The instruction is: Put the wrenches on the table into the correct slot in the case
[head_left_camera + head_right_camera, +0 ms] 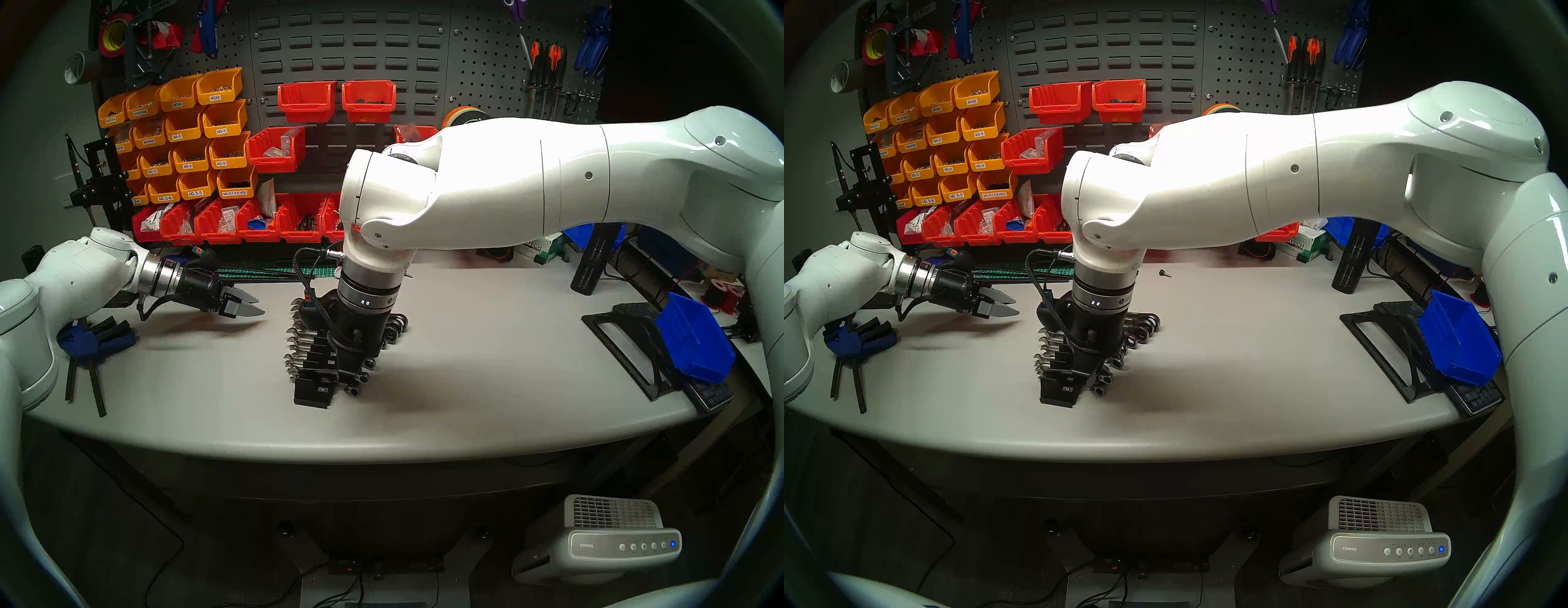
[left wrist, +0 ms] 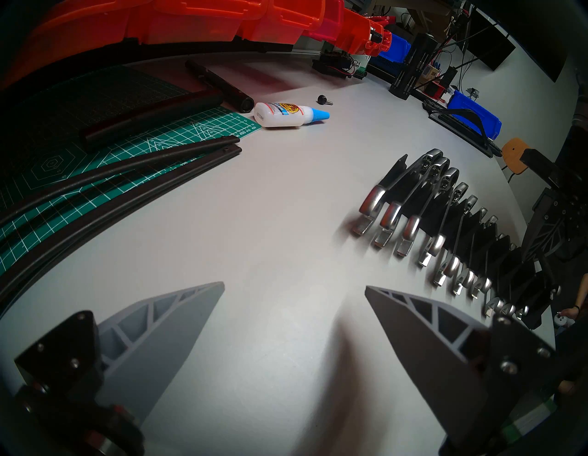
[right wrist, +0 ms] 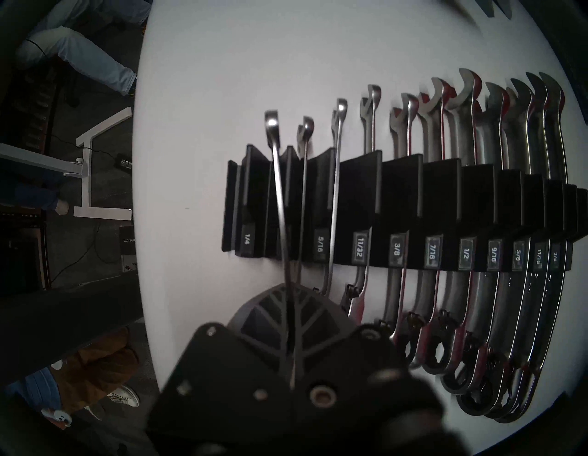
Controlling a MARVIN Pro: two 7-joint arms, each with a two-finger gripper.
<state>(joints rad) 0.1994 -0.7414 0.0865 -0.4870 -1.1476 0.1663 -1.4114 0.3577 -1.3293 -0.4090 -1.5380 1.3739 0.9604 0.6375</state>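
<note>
1. Rack: long black plastic stepped wrench case (image 3: 401,203) with white size labels stands mid-tabletop on the pale grey tabletop (image 1: 488,365) with its curved front edge. Nearly all grooves, from the larger sizes down to the small end, are occupied by chrome wrenches with ratchet heads (image 3: 471,366).
2. Item in hand: slim plain silver combination wrench (image 3: 277,178), clamped at its shank between the jaws of the right gripper (image 3: 291,318). It lies above the small end of the case, between the 1/4 and 5/16 labels, not yet seated by appearance.
3. Left gripper (image 2: 294,293): jaws apart, empty, hovering over bare tabletop beside the case.
4. Loose wrenches on tabletop: none visible.
5. Status, judged: final stage. Remaining: lower the wrench into its groove, release, withdraw. Exact groove alignment cannot be told.
</note>
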